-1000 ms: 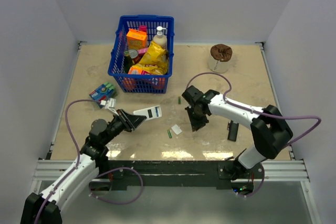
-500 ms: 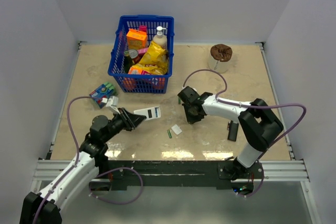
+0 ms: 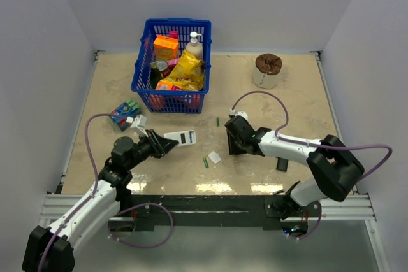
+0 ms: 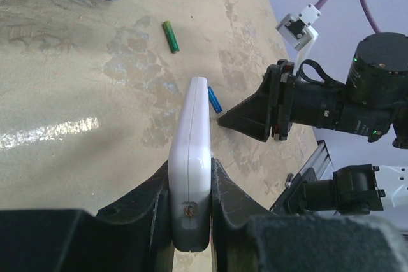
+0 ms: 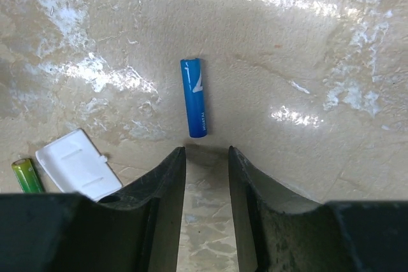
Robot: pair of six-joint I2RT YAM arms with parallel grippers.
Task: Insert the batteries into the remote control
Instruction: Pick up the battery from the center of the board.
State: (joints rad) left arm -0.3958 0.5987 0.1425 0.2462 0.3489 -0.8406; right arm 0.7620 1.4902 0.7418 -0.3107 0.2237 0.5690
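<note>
My left gripper [image 3: 167, 145] is shut on the white remote control [image 3: 180, 137] and holds it battery compartment up, well above the table; in the left wrist view the remote [image 4: 192, 157] sits between both fingers [image 4: 191, 179]. My right gripper [image 3: 231, 147] is open and empty, low over the table. Just beyond its fingertips [image 5: 207, 157] lies a blue battery [image 5: 194, 106], also showing in the left wrist view [image 4: 215, 100]. One green battery [image 3: 205, 162] lies beside the small white cover [image 3: 214, 157]. Another green battery [image 3: 217, 121] lies farther back.
A blue basket [image 3: 143, 49] full of groceries stands at the back. A battery pack [image 3: 124, 113] lies to the left. A slim black remote [image 3: 282, 158] lies right of my right gripper. A white roll with a brown top [image 3: 268, 68] stands back right.
My right gripper has swung left, then drawn back and settled low with the blue battery at its open fingertips. My left gripper still holds the remote in about the same place.
</note>
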